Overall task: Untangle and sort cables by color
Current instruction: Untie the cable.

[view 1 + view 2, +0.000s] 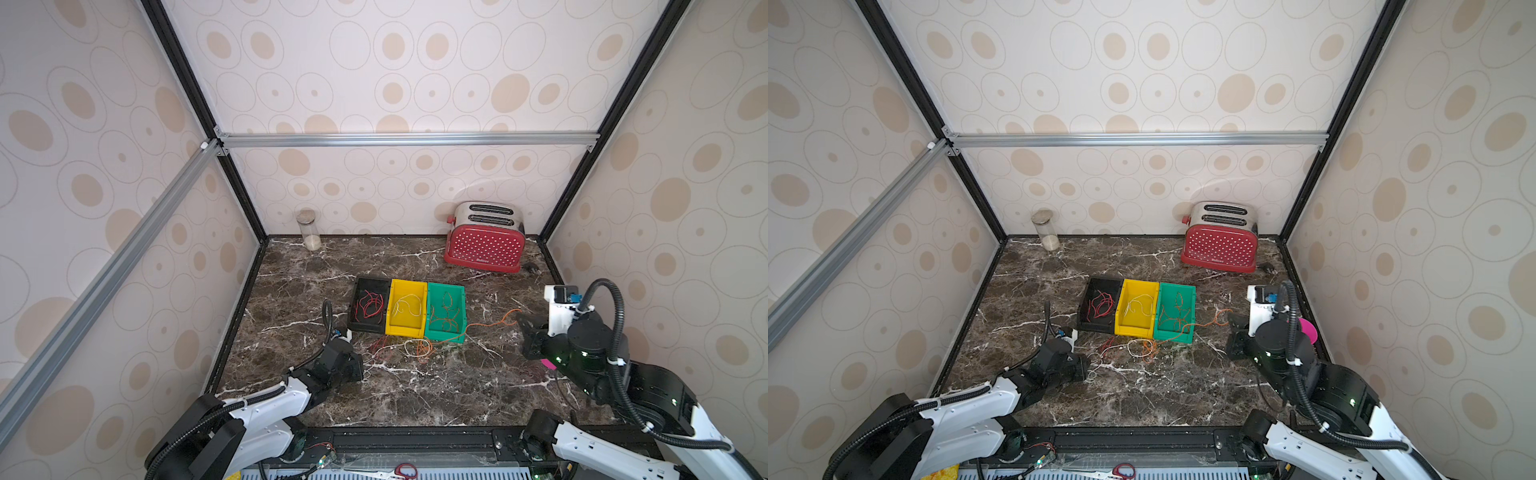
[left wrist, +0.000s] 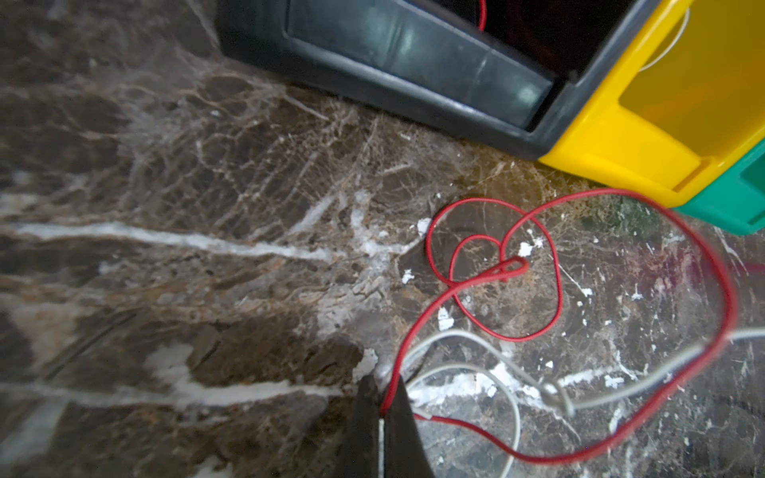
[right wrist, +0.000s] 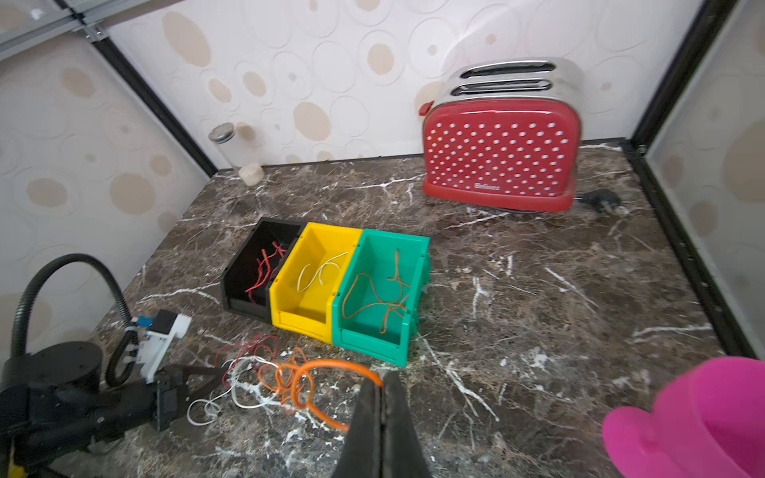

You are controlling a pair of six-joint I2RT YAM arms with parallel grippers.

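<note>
Wrist views: left gripper (image 2: 383, 391) clamped on red cable (image 2: 428, 251), right gripper (image 3: 381, 380) on orange cable (image 3: 339, 363).

A bright pink plastic cup (image 3: 699, 418) was cut off by the right wrist view's edge and was mostly hidden behind the black right arm (image 1: 590, 357) in a top view. In both top views, the tangle of thin red, white and orange wires (image 1: 399, 349) was too fine to separate.

The light is soft and bright — shadows are faint. The toaster (image 3: 501, 140) shines on top. Up close, the red cable (image 2: 729, 308) looks fuzzy, and the walls (image 3: 82, 165) bend at the edges.
</note>
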